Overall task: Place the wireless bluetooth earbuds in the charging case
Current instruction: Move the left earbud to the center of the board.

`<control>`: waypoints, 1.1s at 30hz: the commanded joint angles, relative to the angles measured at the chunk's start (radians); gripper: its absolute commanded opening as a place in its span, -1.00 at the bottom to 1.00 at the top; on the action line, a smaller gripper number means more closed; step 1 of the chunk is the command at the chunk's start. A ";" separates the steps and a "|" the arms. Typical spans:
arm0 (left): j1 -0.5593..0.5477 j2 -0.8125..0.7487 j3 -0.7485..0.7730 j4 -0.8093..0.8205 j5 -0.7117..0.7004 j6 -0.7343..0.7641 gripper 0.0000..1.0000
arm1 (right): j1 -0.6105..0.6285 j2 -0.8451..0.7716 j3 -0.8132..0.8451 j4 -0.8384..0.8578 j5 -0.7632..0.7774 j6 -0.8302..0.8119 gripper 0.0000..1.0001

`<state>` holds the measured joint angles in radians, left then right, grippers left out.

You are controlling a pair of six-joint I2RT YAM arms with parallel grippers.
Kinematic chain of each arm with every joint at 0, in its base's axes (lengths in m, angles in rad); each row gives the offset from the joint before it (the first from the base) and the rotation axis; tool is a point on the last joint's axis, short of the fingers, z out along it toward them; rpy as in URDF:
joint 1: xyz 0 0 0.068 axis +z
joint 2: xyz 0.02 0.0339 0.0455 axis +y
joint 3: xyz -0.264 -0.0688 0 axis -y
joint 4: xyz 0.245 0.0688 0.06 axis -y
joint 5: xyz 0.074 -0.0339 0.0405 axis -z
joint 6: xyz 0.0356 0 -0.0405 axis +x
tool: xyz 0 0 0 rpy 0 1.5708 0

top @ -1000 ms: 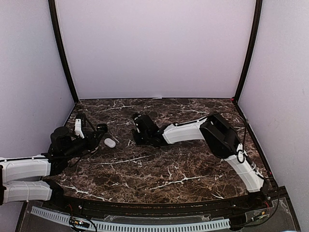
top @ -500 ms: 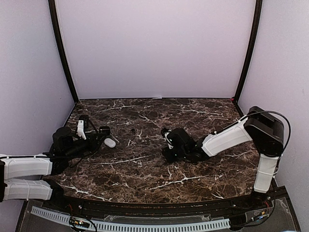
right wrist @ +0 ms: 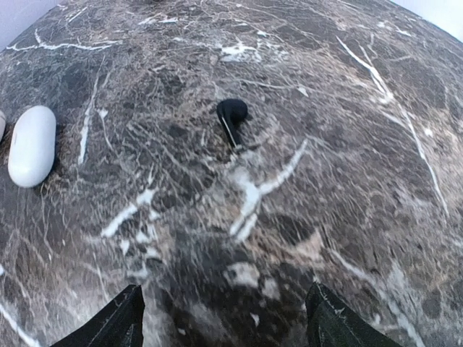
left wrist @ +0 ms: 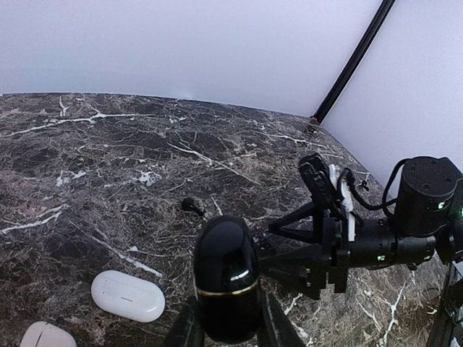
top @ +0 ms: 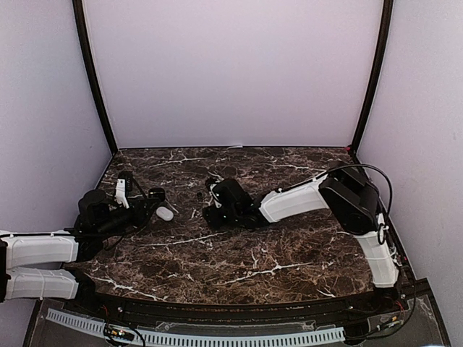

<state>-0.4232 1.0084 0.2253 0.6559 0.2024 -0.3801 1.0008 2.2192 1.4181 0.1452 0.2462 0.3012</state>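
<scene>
One black earbud (right wrist: 233,112) with a short stem lies loose on the marble, also seen in the top view (top: 198,196) and the left wrist view (left wrist: 189,204). My right gripper (right wrist: 226,325) stands open just short of it, nothing between its fingers (right wrist: 116,325); from the top view the right gripper (top: 213,210) sits right of the bud. My left gripper (left wrist: 228,318) is shut on a glossy black charging case (left wrist: 226,278) with a gold band, held upright at the table's left. From the left wrist view the right gripper (left wrist: 278,246) points toward that case.
A white pebble-shaped case (left wrist: 128,295) lies on the marble beside the left gripper, also in the top view (top: 165,213) and the right wrist view (right wrist: 32,144). A second white case (left wrist: 45,336) shows at the frame's edge. Walls enclose the table (top: 289,253).
My right arm swung out to the right, then came back left toward the black earbud, and its jaws opened wide. The left arm with the black case has hardly moved.
</scene>
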 commanded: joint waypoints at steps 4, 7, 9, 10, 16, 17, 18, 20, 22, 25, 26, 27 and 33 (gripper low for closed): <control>0.005 -0.008 -0.002 0.028 0.016 0.009 -0.60 | 0.004 0.189 0.331 -0.173 0.007 0.007 0.52; 0.005 -0.009 -0.001 0.025 0.019 0.009 -0.60 | -0.005 0.272 0.455 -0.239 0.007 0.012 0.52; 0.005 -0.012 -0.001 0.024 0.019 0.008 -0.60 | -0.015 0.310 0.514 -0.273 0.004 0.031 0.50; 0.005 -0.014 -0.001 0.024 0.019 0.008 -0.60 | -0.023 0.325 0.536 -0.286 0.003 0.044 0.50; 0.005 -0.015 -0.003 0.026 0.023 0.007 -0.60 | -0.051 0.379 0.618 -0.286 -0.007 0.072 0.39; 0.006 -0.014 -0.002 0.026 0.023 0.007 -0.60 | -0.052 0.393 0.643 -0.296 -0.004 0.067 0.38; 0.005 -0.014 -0.001 0.027 0.023 0.007 -0.60 | -0.054 0.410 0.672 -0.310 0.002 0.064 0.37; 0.005 -0.016 -0.001 0.023 0.022 0.008 -0.60 | -0.058 0.446 0.736 -0.344 0.011 0.056 0.32; 0.005 -0.017 -0.001 0.023 0.022 0.010 -0.60 | -0.060 0.476 0.787 -0.376 0.023 0.053 0.28; 0.004 -0.019 -0.001 0.022 0.020 0.010 -0.60 | -0.064 0.507 0.834 -0.404 0.047 0.052 0.21; 0.004 -0.019 -0.002 0.021 0.019 0.010 -0.60 | -0.066 0.513 0.839 -0.409 0.052 0.052 0.19; 0.004 -0.019 -0.002 0.022 0.019 0.009 -0.60 | -0.068 0.517 0.842 -0.413 0.054 0.053 0.13; 0.005 -0.016 -0.001 0.022 0.023 0.009 -0.60 | -0.070 0.524 0.844 -0.435 0.059 0.047 -0.15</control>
<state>-0.4232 1.0077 0.2253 0.6559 0.2138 -0.3782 0.9394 2.6934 2.2578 -0.2092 0.2935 0.3443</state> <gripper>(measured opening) 0.248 0.443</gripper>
